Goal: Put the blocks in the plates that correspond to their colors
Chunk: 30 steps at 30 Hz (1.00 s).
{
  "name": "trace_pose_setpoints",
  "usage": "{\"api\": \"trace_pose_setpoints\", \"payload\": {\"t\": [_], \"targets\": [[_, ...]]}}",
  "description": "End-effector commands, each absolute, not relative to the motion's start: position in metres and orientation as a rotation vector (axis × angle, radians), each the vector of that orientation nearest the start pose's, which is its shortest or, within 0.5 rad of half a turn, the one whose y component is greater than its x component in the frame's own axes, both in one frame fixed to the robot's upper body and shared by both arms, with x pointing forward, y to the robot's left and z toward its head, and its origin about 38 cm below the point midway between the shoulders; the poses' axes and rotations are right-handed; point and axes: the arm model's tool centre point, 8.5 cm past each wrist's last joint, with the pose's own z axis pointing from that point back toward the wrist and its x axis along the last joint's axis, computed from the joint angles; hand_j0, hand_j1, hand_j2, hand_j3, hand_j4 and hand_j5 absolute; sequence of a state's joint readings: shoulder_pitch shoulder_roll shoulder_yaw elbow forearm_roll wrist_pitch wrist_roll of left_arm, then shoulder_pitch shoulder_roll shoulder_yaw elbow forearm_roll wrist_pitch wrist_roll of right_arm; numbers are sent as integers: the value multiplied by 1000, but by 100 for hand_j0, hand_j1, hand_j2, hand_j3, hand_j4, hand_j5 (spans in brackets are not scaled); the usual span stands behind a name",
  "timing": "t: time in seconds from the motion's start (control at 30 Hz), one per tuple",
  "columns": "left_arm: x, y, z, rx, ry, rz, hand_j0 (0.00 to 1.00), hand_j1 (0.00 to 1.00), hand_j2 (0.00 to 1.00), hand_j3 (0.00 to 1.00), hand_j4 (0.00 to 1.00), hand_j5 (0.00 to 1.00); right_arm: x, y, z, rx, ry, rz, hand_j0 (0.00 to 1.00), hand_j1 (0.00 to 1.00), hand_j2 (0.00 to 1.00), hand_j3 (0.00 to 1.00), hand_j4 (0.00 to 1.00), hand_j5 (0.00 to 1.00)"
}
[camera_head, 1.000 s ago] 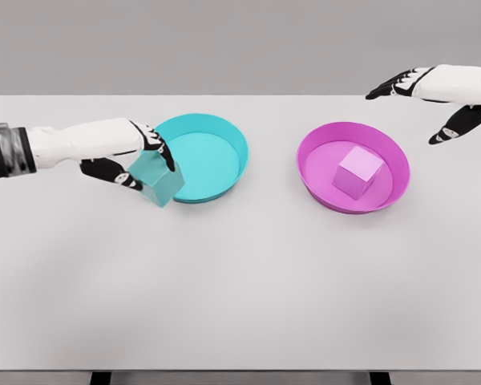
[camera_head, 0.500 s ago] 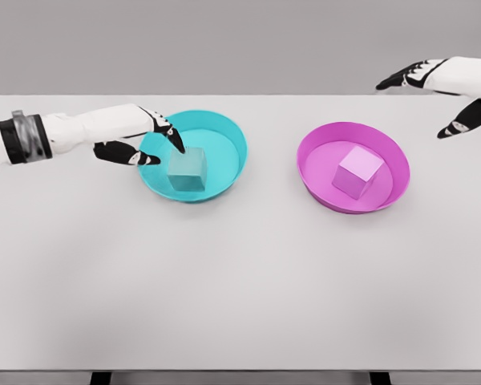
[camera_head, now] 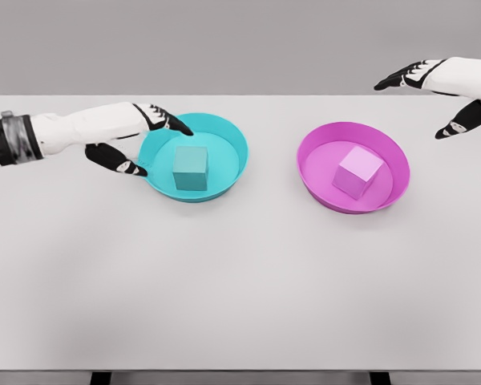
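A teal block (camera_head: 190, 168) rests inside the teal plate (camera_head: 228, 135) at the table's left centre. My left hand (camera_head: 156, 144) hovers at the plate's left rim with its fingers spread, holding nothing and apart from the block. A pink block (camera_head: 357, 172) lies in the pink plate (camera_head: 317, 148) on the right. My right hand (camera_head: 429, 100) hangs open above the table's far right corner, well clear of the pink plate.
The white table (camera_head: 240, 281) stretches wide in front of both plates. Its far edge runs just behind the plates, and a grey wall stands beyond.
The left hand carried the teal block from beside the plate into it, let go, and its fingers drew back to the left rim. The right hand rose slightly.
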<state>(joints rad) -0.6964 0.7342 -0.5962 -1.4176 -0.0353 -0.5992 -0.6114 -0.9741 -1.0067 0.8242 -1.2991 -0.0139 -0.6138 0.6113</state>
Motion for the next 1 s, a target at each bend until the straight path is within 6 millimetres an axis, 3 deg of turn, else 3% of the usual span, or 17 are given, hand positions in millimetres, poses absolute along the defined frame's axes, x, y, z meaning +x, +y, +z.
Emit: {"api": "trace_pose_setpoints", "payload": {"t": [0.0, 0.23, 0.53, 0.97], "targets": [[444, 280, 271, 143, -1759, -1834, 100, 100, 100, 100, 100, 100, 458, -371, 320, -382, -1445, 1920, 100, 100, 100, 100, 100, 100], [425, 344, 268, 192, -1761, -1645, 100, 100, 100, 100, 100, 100, 458, -369, 319, -379, -1448, 1922, 100, 100, 100, 100, 100, 100], [412, 365, 246, 166, -1731, -1564, 100, 100, 100, 100, 100, 100, 457, -369, 320, -379, -1449, 1926, 100, 100, 100, 100, 100, 100], [412, 365, 246, 166, -1730, -1563, 100, 100, 100, 100, 100, 100, 454, -364, 323, -375, -1459, 1944, 100, 100, 100, 100, 100, 100]]}}
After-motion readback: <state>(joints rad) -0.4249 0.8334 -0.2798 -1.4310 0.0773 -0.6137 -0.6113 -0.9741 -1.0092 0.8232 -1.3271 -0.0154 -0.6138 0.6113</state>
